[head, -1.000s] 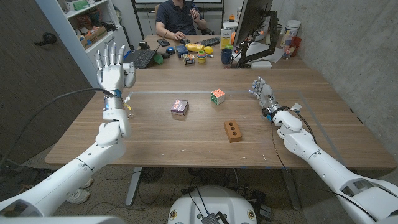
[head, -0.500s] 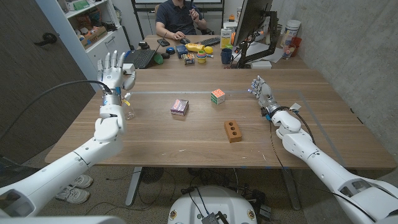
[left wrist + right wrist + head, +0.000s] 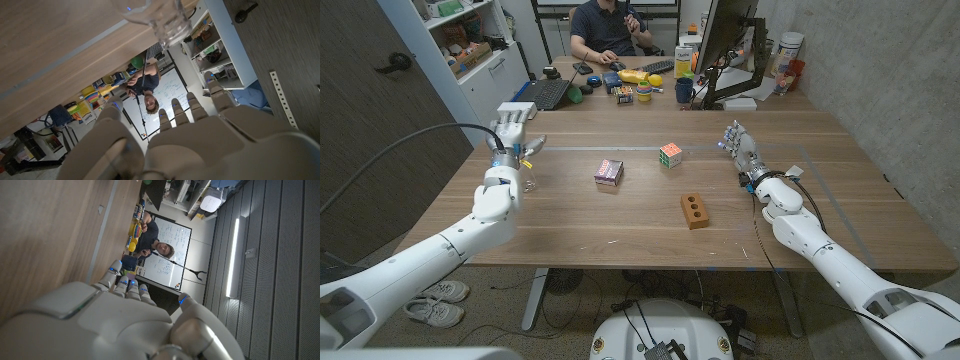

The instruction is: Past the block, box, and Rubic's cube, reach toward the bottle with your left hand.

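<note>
Above the clear plastic bottle (image 3: 528, 181) (ribbed, glassy), glossy white left hand (image 3: 513, 131), fingers spread, holding nothing.

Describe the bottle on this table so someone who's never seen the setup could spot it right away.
Start at the wooden table and go to the side where the robot's left hand hovers. Just under and in front of that hand stands the bottle, small and upright. Unlike the brown block, the box and the Rubik's cube further toward the middle, it is clear and see-through.
</note>
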Robot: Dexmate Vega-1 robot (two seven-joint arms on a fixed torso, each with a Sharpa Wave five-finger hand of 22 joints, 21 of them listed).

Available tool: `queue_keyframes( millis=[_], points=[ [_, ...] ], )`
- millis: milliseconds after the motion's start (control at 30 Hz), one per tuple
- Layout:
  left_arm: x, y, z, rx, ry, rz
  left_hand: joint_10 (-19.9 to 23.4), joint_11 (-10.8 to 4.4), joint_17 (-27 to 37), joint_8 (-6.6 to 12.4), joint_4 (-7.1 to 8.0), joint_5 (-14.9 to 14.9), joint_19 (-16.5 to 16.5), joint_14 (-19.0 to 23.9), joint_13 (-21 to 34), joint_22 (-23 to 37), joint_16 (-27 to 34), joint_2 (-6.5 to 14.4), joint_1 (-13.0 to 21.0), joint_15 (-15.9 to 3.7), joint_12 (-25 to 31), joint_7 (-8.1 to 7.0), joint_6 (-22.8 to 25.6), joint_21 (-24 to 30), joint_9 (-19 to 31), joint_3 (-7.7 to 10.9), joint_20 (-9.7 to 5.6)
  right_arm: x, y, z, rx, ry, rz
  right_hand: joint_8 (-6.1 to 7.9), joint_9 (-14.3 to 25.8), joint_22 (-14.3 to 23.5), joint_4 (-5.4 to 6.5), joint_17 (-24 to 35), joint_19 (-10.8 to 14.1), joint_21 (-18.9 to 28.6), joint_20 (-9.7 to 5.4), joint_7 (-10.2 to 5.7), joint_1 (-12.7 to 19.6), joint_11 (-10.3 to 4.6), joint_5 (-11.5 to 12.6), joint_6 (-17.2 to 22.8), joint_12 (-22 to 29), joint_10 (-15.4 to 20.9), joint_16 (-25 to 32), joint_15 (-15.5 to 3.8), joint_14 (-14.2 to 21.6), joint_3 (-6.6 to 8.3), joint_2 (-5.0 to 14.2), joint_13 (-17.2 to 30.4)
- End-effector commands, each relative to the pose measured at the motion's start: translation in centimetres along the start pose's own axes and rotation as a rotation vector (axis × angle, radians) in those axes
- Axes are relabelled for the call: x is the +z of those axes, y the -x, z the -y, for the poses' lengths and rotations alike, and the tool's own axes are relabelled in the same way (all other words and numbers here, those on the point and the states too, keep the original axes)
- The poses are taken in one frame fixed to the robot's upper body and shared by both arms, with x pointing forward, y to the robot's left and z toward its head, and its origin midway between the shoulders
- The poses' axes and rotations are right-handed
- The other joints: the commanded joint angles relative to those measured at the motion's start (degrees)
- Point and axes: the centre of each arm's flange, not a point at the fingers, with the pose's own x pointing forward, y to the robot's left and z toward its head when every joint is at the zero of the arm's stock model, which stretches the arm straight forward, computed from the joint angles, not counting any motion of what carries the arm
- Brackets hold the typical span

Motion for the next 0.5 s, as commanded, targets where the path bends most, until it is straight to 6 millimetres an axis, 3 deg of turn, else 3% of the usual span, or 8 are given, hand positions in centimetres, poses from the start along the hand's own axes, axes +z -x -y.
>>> queue_keyframes(
  millis=[33,367,500],
  points=[
    [0.5,0.0,0.8,-0.113,-0.024,0.034,5.31,0.21,0.09,1.05,-0.51,1.05,4.55,4.74,0.28,0.16,0.42,-0.36,1.57,-0.61,0.87,-0.15,3.88,0.26,0.35,-0.13,-0.01,0.0,0.1,-0.1,-0.013,-0.006,0.008,0.25,0.15,0.19,0.13,0.07,-0.32,-0.27,0.55,0.01,-0.47,0.35,0.21,-0.22,0.41,0.39,0.23,0.56,-1.85,-0.44,3.98,0.14],
    [0.7,0.9,0.1,-0.212,-0.061,0.05,11.18,-0.64,0.54,2.84,-0.87,1.11,11.38,10.73,1.04,0.64,0.3,-0.73,3.73,-2.3,1.99,-0.12,10.52,1.32,0.8,0.18,0.14,-0.1,0.1,0.0,-0.019,-0.007,0.01,0.26,0.16,0.18,0.11,0.0,-0.9,-0.62,0.79,-0.09,-0.48,0.4,0.26,-0.28,0.45,0.57,0.27,0.68,-1.44,-0.7,3.9,0.14],
    [0.7,1.3,-0.2,-0.232,-0.065,0.05,17.3,-0.69,0.92,4.87,-0.8,0.46,14.23,15.69,2.1,0.73,1.06,-0.86,4.98,-4.36,4.05,-0.09,16.35,1.33,1.41,0.66,0.26,-0.1,0.1,0.1,-0.02,-0.011,0.011,0.24,0.16,0.18,0.11,-0.04,-1.09,-0.75,0.84,-0.08,-0.48,0.36,0.28,-0.36,0.43,0.57,0.24,0.68,-1.38,-0.8,3.89,0.14]
  ],
)
